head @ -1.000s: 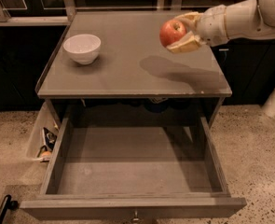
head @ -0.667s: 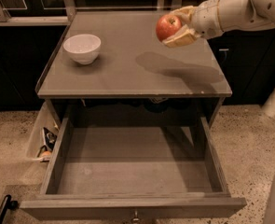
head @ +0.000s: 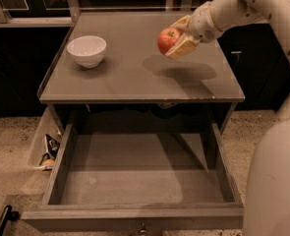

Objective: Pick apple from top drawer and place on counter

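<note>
My gripper (head: 176, 37) is shut on the red apple (head: 167, 40) and holds it in the air above the middle right of the counter (head: 134, 75). The arm reaches in from the upper right. The apple's shadow falls on the counter just below it. The top drawer (head: 134, 176) stands pulled fully open below the counter's front edge, and its grey floor is bare.
A white bowl (head: 86, 50) stands on the counter's left side. A side pocket with small items (head: 47, 151) hangs left of the drawer. Dark cabinets line the back. The robot's pale body (head: 275, 181) fills the lower right.
The gripper with the apple has moved left over the counter, towards its middle. The bowl and the drawer have not moved.
</note>
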Tool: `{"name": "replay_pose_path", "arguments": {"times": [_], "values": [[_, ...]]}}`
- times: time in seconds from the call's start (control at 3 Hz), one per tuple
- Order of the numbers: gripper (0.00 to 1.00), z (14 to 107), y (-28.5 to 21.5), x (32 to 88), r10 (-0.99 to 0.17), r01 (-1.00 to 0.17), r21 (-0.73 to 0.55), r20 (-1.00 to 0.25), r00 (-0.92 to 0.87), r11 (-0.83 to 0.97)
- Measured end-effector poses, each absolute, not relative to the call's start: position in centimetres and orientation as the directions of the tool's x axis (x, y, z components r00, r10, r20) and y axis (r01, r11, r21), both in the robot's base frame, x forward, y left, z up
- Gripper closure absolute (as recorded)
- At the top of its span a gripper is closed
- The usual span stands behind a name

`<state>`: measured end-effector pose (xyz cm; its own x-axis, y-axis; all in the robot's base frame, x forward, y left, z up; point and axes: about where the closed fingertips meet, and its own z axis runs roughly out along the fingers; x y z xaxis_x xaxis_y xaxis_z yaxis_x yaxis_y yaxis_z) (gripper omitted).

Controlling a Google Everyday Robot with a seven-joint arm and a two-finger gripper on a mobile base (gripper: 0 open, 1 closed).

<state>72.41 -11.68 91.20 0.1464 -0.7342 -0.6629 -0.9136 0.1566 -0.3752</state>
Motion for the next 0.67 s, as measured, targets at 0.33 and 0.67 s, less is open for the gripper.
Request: {"name": "replay_pose_path", "arguments": {"times": [0.33, 0.67], "values": [[1.00, 88.6, -11.1, 72.4, -0.761, -0.944, -0.303, -0.641, 0.100, 0.130], [1.00, 86.8, -10.8, 72.4, -0.775, -0.961, -0.248, -0.628, 0.066, 0.120]]}}
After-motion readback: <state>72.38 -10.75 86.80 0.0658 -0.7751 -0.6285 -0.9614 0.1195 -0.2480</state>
